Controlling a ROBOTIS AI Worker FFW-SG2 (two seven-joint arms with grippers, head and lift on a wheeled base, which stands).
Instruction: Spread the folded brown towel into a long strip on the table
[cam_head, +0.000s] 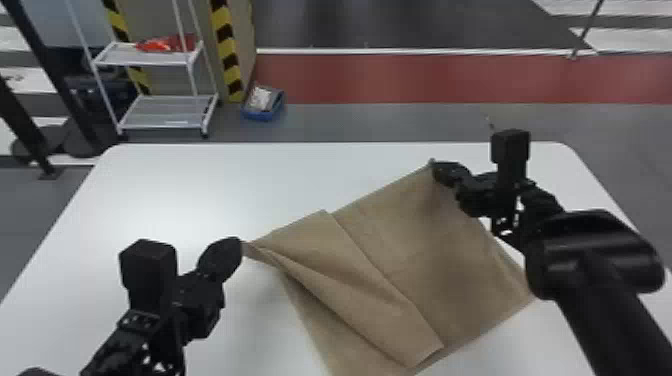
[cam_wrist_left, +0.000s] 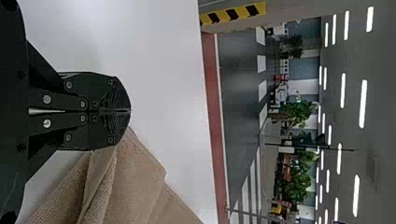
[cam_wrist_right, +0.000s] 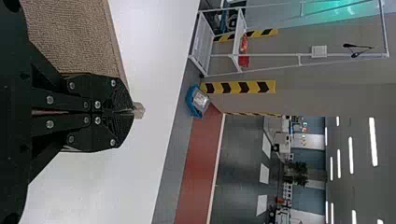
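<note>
The brown towel (cam_head: 410, 240) lies over the middle of the white table (cam_head: 175, 180) and on toward 3 o'clock, with 12 o'clock taken as the table's far edge in the head view; its near part runs out of that view at about 6 o'clock; the left gripper (cam_head: 240, 245) is at the towel's 9 o'clock corner, its two fingers clenched on the cloth, which narrows to a pinched point right at the fingertips; from there folds fan out toward 4 o'clock, and a doubled flap (cam_head: 350, 280) lies over the rest of the towel, its straight edge running from 11 o'clock down to 5 o'clock; in the left wrist view the gripper (cam_wrist_left: 130, 111) has its fingers pressed together, with bunched layers of cloth spreading away from the tips and past one side of them; the right gripper (cam_head: 434, 169) is at the towel's far corner, near 1 o'clock, also grasping cloth; in the right wrist view a small tuft of the corner (cam_wrist_right: 139, 110) pokes out beyond its closed fingertips, while the wider cloth lies along one side of the fingers; past the table, a white rack (cam_head: 167, 112) stands at 10 o'clock, and a blue bin (cam_head: 262, 116) sits on the floor at 11 o'clock.
</note>
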